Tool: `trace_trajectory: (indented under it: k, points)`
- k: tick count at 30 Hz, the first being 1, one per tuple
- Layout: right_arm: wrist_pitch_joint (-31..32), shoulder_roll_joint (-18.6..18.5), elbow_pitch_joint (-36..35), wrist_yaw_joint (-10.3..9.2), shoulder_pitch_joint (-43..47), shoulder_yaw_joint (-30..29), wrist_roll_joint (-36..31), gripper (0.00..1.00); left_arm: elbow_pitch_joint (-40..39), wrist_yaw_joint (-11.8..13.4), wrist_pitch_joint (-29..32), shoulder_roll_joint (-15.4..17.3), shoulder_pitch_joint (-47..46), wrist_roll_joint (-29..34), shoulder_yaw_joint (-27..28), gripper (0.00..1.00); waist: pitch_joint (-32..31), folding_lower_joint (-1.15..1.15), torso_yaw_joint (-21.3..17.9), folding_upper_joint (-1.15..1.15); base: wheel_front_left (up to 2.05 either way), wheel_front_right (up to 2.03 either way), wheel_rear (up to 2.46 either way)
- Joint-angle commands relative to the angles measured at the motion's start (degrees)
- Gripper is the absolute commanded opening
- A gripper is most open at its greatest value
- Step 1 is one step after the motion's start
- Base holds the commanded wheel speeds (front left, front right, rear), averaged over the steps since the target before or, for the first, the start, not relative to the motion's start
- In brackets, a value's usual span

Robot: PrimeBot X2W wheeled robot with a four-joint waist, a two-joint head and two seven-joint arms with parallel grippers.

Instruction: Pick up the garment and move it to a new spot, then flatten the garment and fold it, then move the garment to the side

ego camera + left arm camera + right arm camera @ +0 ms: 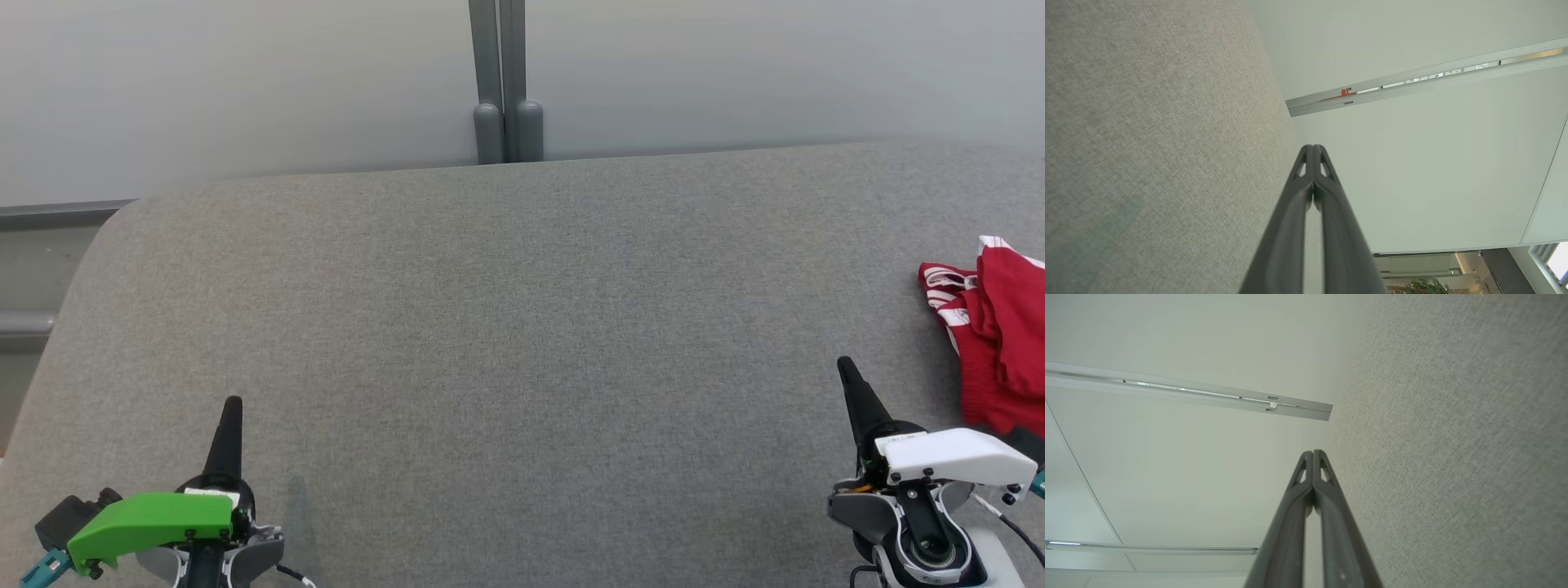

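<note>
You are looking down on a broad table (522,343) that is stretching across almost the whole head view. It is covered in grey woven fabric with a fine, felt-like grain, and its far-left corner is curving round. Behind it a pale matte wall (245,82) is rising, split by a pair of narrow grey posts (506,73) whose rounded feet are meeting the table's far edge. At the far left a grey rail (49,214) is running along the base of the wall. In the left wrist view a slim metal-edged strip (1412,79) is crossing the pale panel, and green leaves (1425,286) are showing at the bottom edge.

The garment (1000,327) is lying at the table's right edge, folded into a layered bundle of red cloth with white stripes along one hem, partly cut off by the frame.

The left gripper (233,404) is sitting at the near left, its two long dark fingers pressing together into a single tapering point and gripping nothing. A bright green moulded cover (151,523) is capping its wrist. The right gripper (845,365) is sitting at the near right, likewise pinched closed and holding nothing, under a glossy white cover (955,453). The garment is lying just beyond and to the right of that cover, apart from the fingers. In both wrist views the fingers are meeting at their tips, each pierced by a small triangular cut-out, with the grey fabric beside them.
</note>
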Motion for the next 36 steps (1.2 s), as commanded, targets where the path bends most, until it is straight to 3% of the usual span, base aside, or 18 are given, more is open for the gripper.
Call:
trace_trajectory:
  k: [1,30,36]
  points:
    - [0.4,-0.3,-0.7,0.03,0.4,-0.2,1.4,0.00,-0.5,-0.5,0.4,0.4,-1.4,-1.6,0.4,0.00,0.0,0.00,0.0,0.00,0.00,0.00,0.00]
    - [3.5,-0.4,-3.0,0.02,1.5,-0.7,13.5,0.00,-1.5,-2.1,3.4,0.5,-1.8,-13.1,2.1,0.00,0.1,0.00,-0.4,0.00,0.00,0.00,0.00]
    - [3.6,-0.3,-3.0,0.03,1.5,-0.7,13.7,0.00,-1.5,-2.2,3.6,0.5,-1.7,-13.1,2.2,0.00,0.1,0.00,-0.4,0.00,0.00,0.00,0.00]
